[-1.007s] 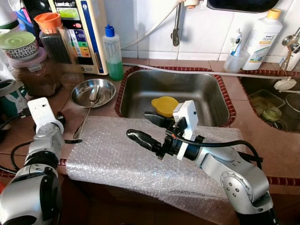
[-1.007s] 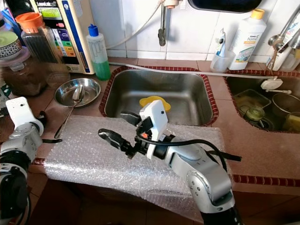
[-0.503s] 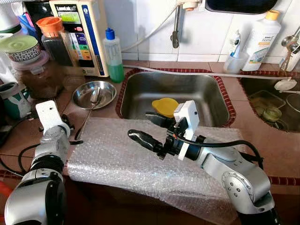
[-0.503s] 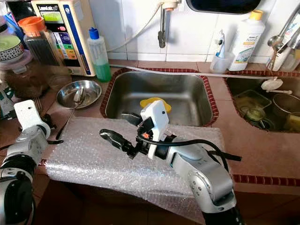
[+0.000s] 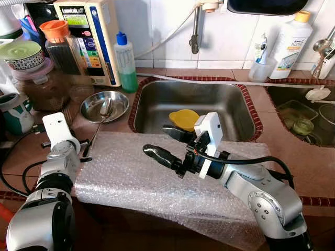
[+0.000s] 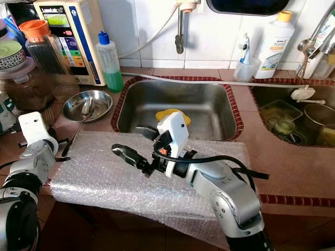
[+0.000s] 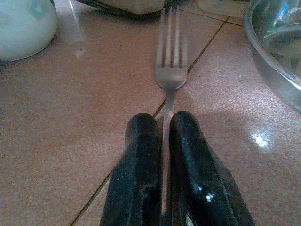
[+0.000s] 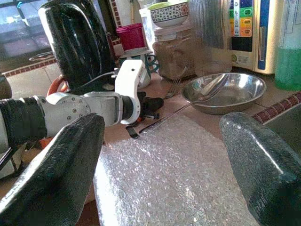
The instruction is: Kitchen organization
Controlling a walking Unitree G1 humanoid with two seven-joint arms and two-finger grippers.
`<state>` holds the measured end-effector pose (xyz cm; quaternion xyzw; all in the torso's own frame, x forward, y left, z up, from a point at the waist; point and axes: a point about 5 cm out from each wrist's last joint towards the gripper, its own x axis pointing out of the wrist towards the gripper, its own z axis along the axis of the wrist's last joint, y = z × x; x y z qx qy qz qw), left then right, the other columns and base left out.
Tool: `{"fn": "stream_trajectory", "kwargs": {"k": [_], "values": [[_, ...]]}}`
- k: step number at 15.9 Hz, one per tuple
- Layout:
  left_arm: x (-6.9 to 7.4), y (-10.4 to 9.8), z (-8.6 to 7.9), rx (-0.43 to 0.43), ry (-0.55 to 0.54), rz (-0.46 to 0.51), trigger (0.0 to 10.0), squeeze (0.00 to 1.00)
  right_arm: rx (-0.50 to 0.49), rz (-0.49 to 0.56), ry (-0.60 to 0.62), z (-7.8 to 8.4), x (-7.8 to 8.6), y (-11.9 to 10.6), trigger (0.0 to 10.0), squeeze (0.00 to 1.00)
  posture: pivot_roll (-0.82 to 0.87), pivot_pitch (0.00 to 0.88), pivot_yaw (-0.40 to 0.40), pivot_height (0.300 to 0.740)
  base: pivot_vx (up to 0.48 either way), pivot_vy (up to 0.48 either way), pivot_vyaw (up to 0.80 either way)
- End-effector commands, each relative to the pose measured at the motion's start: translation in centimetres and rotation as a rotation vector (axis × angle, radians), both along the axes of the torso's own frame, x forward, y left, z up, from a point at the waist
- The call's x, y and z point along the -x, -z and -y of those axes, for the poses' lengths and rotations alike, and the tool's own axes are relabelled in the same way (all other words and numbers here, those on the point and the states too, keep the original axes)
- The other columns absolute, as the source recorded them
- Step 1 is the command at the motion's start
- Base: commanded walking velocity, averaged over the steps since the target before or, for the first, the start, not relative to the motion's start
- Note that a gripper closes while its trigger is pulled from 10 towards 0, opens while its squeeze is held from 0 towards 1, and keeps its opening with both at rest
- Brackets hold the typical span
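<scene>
My left gripper (image 7: 162, 126) is shut on the handle of a steel fork (image 7: 170, 75), which lies flat on the brown tiled counter (image 7: 70, 117) with its tines pointing away. That arm is at the counter's left edge, beside a steel dish (image 5: 104, 104) with a spoon (image 5: 103, 107) in it. My right gripper (image 5: 158, 140) hovers open and empty over a sheet of bubble wrap (image 5: 120, 172) in front of the sink (image 5: 220, 104). A yellow item (image 5: 184, 117) lies in the sink.
Jars (image 5: 39, 78), a mug (image 5: 15, 112) and a white appliance (image 5: 89, 36) crowd the back left. A green soap bottle (image 5: 125, 60) stands by the sink. A second basin (image 5: 306, 117) with dishes is on the right, below a white bottle (image 5: 293, 42).
My left arm has shifted a little to the right along the counter, toward the steel dish. The right arm holds still.
</scene>
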<state>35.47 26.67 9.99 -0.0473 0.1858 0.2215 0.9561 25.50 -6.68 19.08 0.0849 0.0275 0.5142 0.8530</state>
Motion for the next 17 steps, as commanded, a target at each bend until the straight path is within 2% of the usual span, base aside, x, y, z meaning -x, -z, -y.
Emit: {"fn": "stream_trajectory", "kwargs": {"k": [1, 7, 8, 9, 13, 16, 17], "values": [[1.4, 3.0, 0.7, 0.045, 0.015, -0.135, 0.0, 0.00, -0.004, 0.019, 0.004, 0.2, -0.1, -0.3, 10.0, 0.00, -0.03, 0.045, 0.061, 0.740, 0.000, 0.000, 0.00], [1.5, 3.1, 0.8, 0.046, 0.018, -0.135, 0.0, 0.00, -0.003, 0.019, 0.003, 0.2, -0.1, -0.3, 10.0, 0.00, -0.02, 0.044, 0.060, 0.740, 0.000, 0.000, 0.00], [2.8, 2.1, 0.1, -0.124, -0.042, 0.027, 0.0, 0.00, -0.003, 0.014, 0.000, 0.0, -0.3, -0.1, 10.0, 0.00, 0.01, 0.042, 0.053, 0.740, 0.000, 0.000, 0.00], [3.5, 1.1, -0.1, -0.204, -0.073, 0.116, 0.0, 0.00, -0.004, 0.012, 0.000, 0.0, -0.5, 0.1, 10.0, 0.00, 0.01, 0.041, 0.053, 0.740, 0.000, 0.000, 0.00], [3.5, 0.0, -0.1, -0.256, -0.082, 0.186, 0.0, 0.00, -0.003, 0.013, 0.002, 0.0, -0.6, 0.0, 10.0, 0.00, 0.01, 0.041, 0.051, 0.740, 0.000, 0.000, 0.00], [4.2, -0.4, 0.2, -0.260, -0.093, 0.199, 0.0, 0.00, -0.003, 0.016, 0.002, 0.0, -0.6, 0.1, 10.0, 0.00, 0.01, 0.040, 0.050, 0.740, 0.000, 0.000, 0.00], [4.1, -1.1, 0.2, -0.294, -0.087, 0.231, 0.0, 0.00, -0.003, 0.018, 0.006, 0.0, -0.7, 0.1, 10.0, 0.00, 0.00, 0.039, 0.049, 0.740, 0.000, 0.000, 0.00]]}}
